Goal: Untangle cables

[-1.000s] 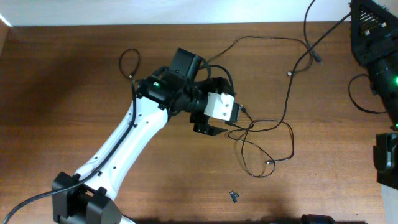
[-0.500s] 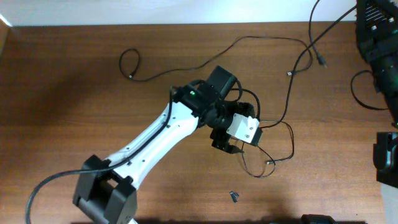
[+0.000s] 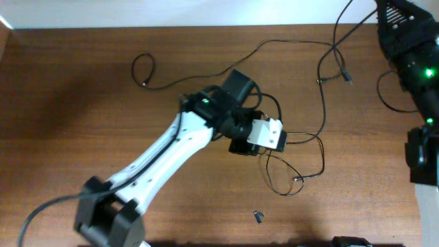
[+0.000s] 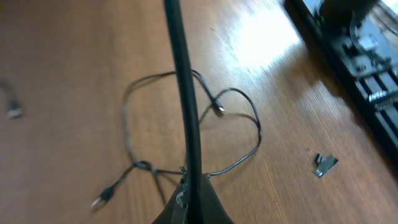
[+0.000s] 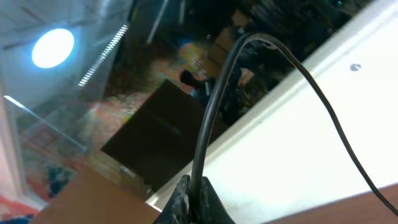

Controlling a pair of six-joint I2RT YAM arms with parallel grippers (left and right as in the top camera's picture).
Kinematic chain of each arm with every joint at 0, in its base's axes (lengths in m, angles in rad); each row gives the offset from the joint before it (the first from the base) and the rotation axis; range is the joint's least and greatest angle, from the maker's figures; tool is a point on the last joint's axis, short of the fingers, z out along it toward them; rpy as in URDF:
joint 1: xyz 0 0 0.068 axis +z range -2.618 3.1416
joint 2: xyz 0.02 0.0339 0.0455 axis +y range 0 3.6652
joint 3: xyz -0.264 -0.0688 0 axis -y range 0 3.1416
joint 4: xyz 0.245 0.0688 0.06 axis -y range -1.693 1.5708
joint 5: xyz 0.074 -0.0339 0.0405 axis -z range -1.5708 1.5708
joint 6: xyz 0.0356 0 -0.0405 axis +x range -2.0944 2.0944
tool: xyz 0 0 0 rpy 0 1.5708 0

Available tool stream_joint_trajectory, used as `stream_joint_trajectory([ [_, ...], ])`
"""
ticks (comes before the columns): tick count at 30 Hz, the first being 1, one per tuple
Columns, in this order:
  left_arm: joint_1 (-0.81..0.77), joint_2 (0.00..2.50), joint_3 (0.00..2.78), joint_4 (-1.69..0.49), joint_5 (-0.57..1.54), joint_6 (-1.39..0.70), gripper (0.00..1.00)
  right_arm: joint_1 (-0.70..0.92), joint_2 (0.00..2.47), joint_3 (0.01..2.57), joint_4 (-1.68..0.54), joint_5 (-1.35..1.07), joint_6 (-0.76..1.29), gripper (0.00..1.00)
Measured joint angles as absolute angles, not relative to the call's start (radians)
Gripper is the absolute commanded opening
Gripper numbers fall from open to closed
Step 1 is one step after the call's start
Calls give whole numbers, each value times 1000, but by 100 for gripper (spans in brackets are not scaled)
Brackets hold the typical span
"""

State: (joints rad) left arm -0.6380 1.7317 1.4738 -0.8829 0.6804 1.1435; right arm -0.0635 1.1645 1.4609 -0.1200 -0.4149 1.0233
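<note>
Overhead looks straight down at the table (image 3: 68,103); left wrist closely shares its cables (image 4: 259,132); right wrist faces off-table.

Overhead view is evenly lit and sharp; in the left wrist view glare bleaches the far table (image 4: 267,31) and cables (image 4: 258,134) blur.

— How does the left arm (image 3: 164,154) stand?
— Seen from overhead, it stretches diagonally from its base at the lower left up toward the centre, with the wrist bent over to the right.
— And its fingers?
— The left gripper (image 4: 190,198) is pinched tight on a cable (image 4: 186,93).
— The other side?
— The right arm (image 3: 411,51) runs along the right edge to the far corner. The right gripper (image 5: 193,193) is likewise clamped, on the same cable (image 5: 214,118).
</note>
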Motion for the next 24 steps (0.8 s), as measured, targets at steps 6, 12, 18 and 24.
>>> stream_joint_trajectory([
  [6, -522, 1300, 1471, -875, 681, 1028, 0, -64, 1289, 1462, -176, -415, 1013, 4],
  [12, -408, 951, 1472, -802, 681, 976, 0, -64, 1375, 1462, -218, -416, 1013, 11],
  [18, -393, 854, 1472, -763, 607, 910, 0, -64, 1436, 1462, -255, -416, 1001, 27],
  [24, -393, 852, 1472, -705, 583, 854, 0, -64, 1479, 1462, -262, -415, 939, 36],
])
